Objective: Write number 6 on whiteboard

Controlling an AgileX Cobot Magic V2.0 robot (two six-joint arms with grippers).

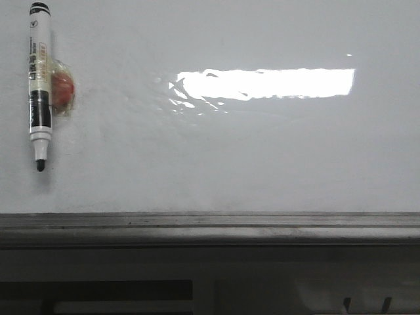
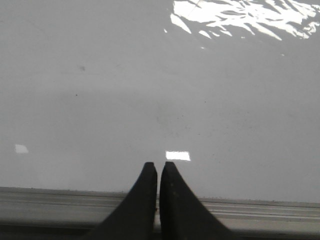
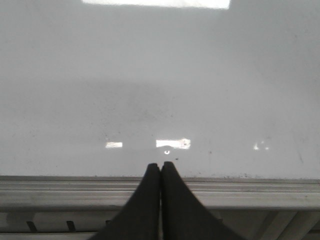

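Both closed fingers (image 2: 148,180) overlap whiteboard's (image 1: 262,157) rail.

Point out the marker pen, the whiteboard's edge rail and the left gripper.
Marker pen (image 1: 38,85): front view, on its barrel.
Edge rail (image 1: 262,223): front view, on its top face.
Left gripper (image 2: 158,167): left wrist view, between fingertips.

The whiteboard (image 1: 262,157) has a smooth, glossy white face that mirrors a bright rectangular glare (image 1: 262,83), rippled at one end as if under a thin film. Fine dark specks and faint smudges dull the sheen in both wrist views. Its lower edge rail (image 1: 210,226) looks like brushed grey metal, ridged lengthwise. The marker pen (image 1: 39,85) has a shiny plastic barrel with a printed label. Both arms' jaws look like matt black plastic or rubber.
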